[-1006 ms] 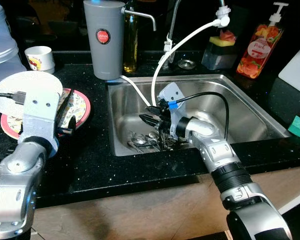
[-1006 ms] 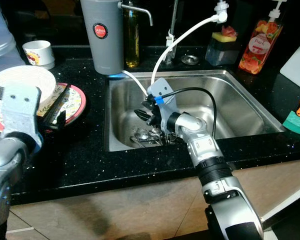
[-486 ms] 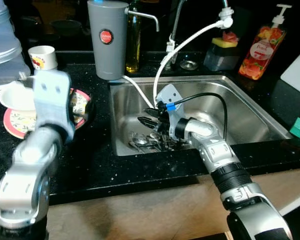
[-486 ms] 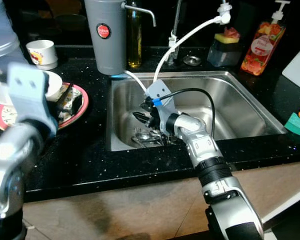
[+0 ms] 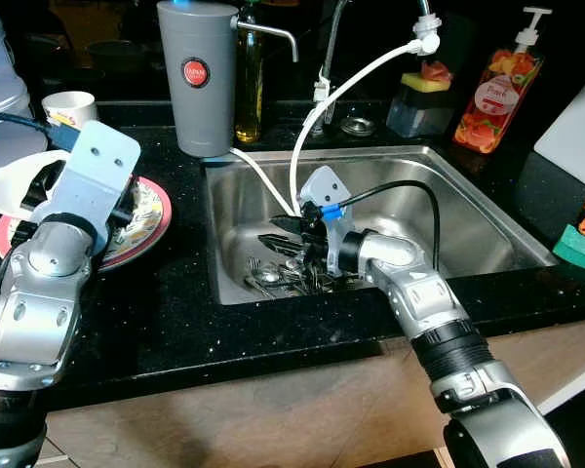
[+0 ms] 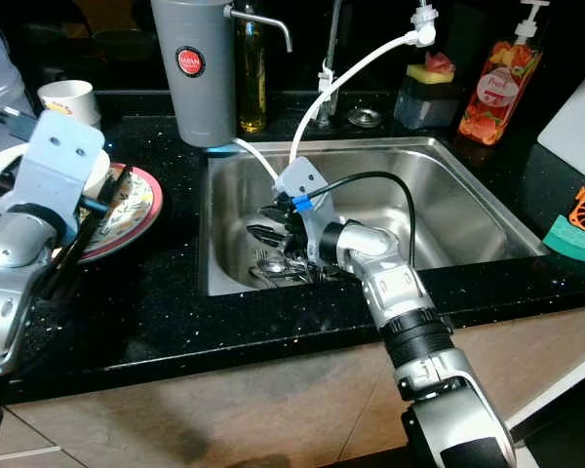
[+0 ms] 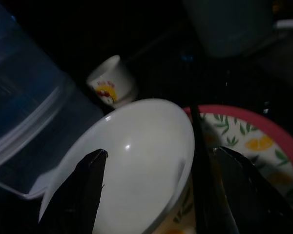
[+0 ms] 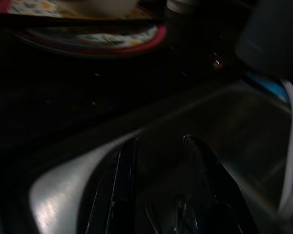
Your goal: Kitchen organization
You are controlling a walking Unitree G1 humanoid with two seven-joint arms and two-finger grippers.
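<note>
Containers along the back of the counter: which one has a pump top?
The orange soap bottle at the sink's back right has a white pump. The grey dispenser has a spout, and the oil bottle has none visible.

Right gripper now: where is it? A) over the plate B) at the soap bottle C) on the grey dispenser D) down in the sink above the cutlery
D: the right gripper sits inside the sink, its fingers just above the cutlery piled on the sink floor.
</note>
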